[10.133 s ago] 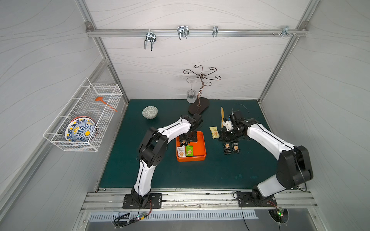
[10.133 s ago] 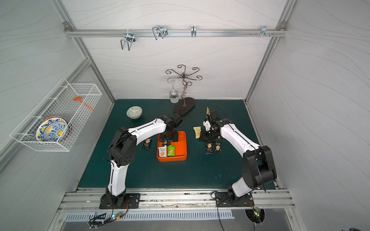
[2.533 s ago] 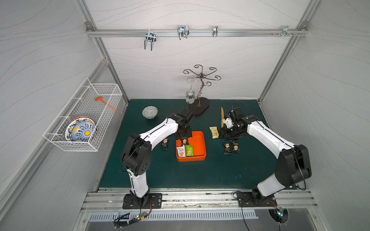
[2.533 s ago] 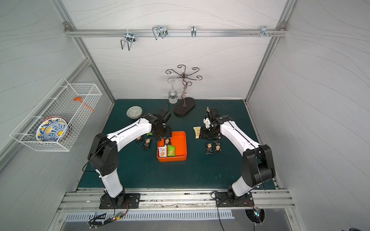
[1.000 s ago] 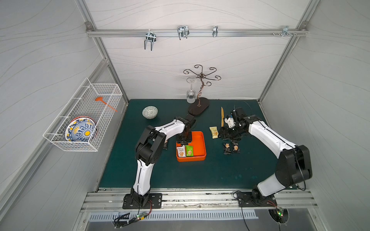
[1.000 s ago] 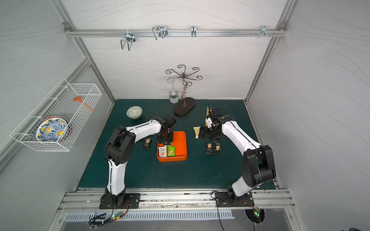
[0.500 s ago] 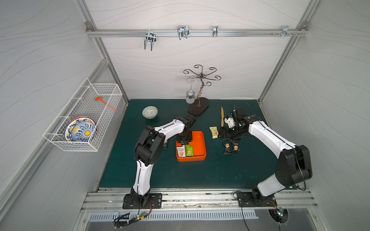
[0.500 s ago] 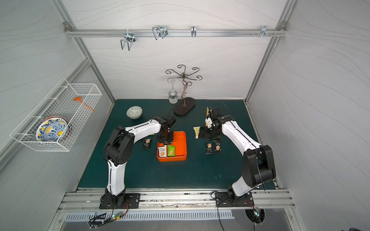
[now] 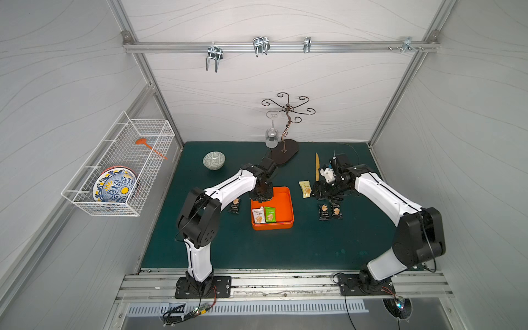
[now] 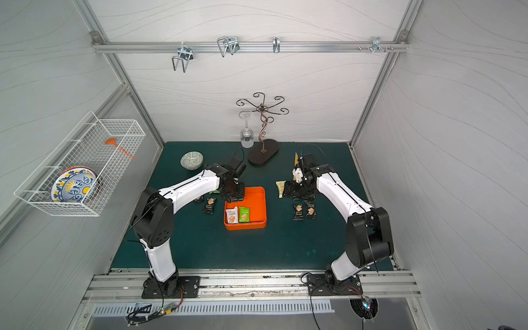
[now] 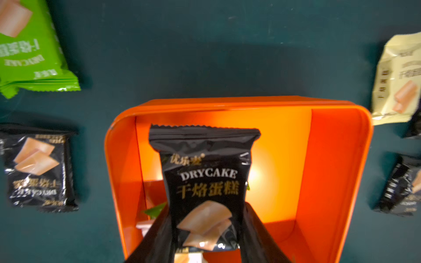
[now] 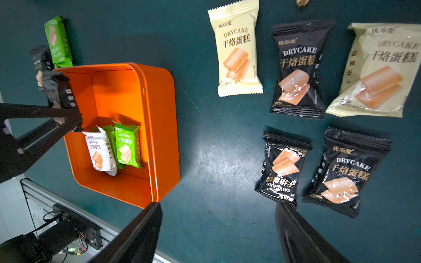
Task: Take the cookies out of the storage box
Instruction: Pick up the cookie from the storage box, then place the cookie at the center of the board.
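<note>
I read the storage box (image 9: 281, 204) nearest, with white and green cookies (image 9: 264, 215) at its 7 o'clock corner. At 11 o'clock, the left gripper (image 9: 261, 195) clamps a black packet (image 11: 205, 177). At 2 o'clock, the right gripper (image 12: 218, 207) hangs with its jaws wide apart.

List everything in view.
storage box: one, orange, mat centre.
boxed cookies: three, one white, two green, near end.
right cookies: five, three black, two pale yellow, right of box.
left cookies: three, two black, one green, left of box.
bowl: one, green, back left.
stand: one, dark metal, back centre.
wine glass: one, clear, on stand.
wooden stick: one, tan, back right.
wire basket: one, white, left wall.
plate: one, blue-yellow, in basket.
utensil: one, orange, in basket.
hooks: four, metal, top rail.
left gripper: shut on black cookie over box.
right gripper: open, over right cookies.
</note>
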You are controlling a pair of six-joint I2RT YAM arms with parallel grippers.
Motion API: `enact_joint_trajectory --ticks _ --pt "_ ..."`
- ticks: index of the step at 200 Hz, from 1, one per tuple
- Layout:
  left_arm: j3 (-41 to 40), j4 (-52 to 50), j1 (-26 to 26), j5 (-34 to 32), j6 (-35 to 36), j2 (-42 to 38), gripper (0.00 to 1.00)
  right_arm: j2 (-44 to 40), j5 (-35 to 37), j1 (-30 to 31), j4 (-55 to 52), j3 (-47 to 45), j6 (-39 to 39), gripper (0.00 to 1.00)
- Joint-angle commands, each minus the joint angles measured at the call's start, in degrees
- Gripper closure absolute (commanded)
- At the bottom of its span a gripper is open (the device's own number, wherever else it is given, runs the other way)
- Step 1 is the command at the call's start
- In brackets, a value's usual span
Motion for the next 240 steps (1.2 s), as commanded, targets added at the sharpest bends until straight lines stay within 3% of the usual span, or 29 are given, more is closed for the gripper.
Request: enact_joint_trajectory --ticks 1,68,110,170,240 --pt "0.16 -0.43 -0.05 0.24 -0.77 -3.66 0.60 -1.99 -1.30 -0.26 -0.44 0.26 0.56 0.17" --pt "4.11 -2.56 0.44 -1.03 1.37 -4.71 0.59 -2.39 -1.16 -0.19 -0.62 0.60 0.96 0.17" --pt "9.34 -3.31 6.17 0.63 4.54 -1.46 0.59 -2.83 -0.70 -0.19 -0.77 0.51 1.75 0.17" --pt "17.32 -5.51 14.51 0.78 11.79 9.01 0.59 -3.16 1.79 -0.19 -2.48 1.13 3.35 0.17" --pt "24.05 -5.60 17.96 4.10 11.74 20.76 0.59 -5.42 5.01 -0.01 -5.04 -1.17 5.70 0.16"
